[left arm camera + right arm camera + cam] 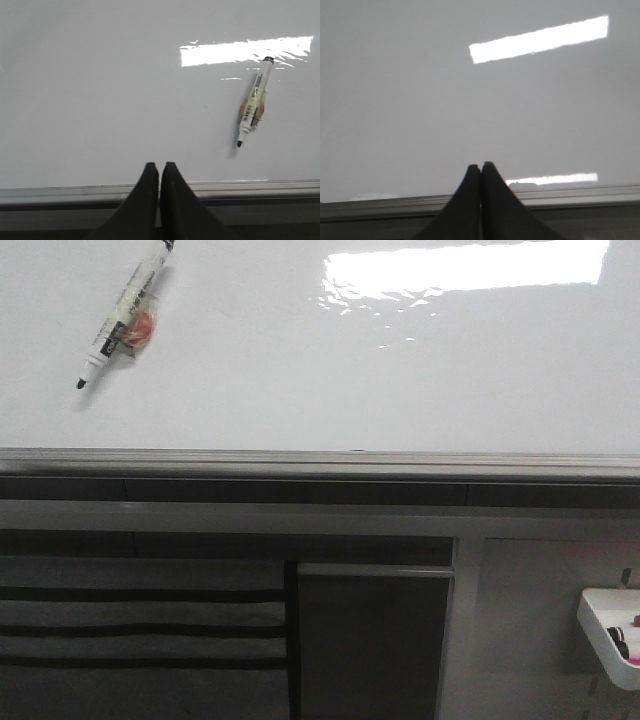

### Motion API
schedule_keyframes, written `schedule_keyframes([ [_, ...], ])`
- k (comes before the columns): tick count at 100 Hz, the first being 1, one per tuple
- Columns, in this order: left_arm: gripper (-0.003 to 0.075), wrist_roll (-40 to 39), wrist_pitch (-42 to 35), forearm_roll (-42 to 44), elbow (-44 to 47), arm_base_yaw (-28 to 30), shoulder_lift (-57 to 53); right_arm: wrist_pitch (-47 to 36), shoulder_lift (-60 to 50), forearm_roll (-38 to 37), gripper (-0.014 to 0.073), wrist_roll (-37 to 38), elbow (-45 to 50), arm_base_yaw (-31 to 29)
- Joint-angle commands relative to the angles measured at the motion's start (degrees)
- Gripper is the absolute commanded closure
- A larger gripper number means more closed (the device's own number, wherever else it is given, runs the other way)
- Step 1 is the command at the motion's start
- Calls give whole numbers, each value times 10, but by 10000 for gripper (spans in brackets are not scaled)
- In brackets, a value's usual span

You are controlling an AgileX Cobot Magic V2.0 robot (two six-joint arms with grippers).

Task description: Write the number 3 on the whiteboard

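**Front view: board blank, marker not yet picked**

The whiteboard point(300, 370) is blank; no 3 is written. The marker point(125, 315) lies at its 10 o'clock, uncapped tip toward 7. Left gripper point(159, 167) and right gripper point(480, 167) have fingers pressed together, holding nothing. Risk: the marker may roll on the glossy board during a grasp.

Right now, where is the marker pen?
In the front view the marker lies on the whiteboard at its far left, uncapped tip pointing toward the near frame edge. No hand touches it, and the glare patch sits far to its right.
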Motion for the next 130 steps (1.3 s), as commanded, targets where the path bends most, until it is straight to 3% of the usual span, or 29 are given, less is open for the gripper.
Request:
schedule_keyframes([
  [1,739,-1,-44,-5,1,1,-18,-49,-12,-1,662,-2,12,-3],
  [130,739,-1,-52,-12,1,1,-18,-53,-12,-1,662,-3,12,-3],
])
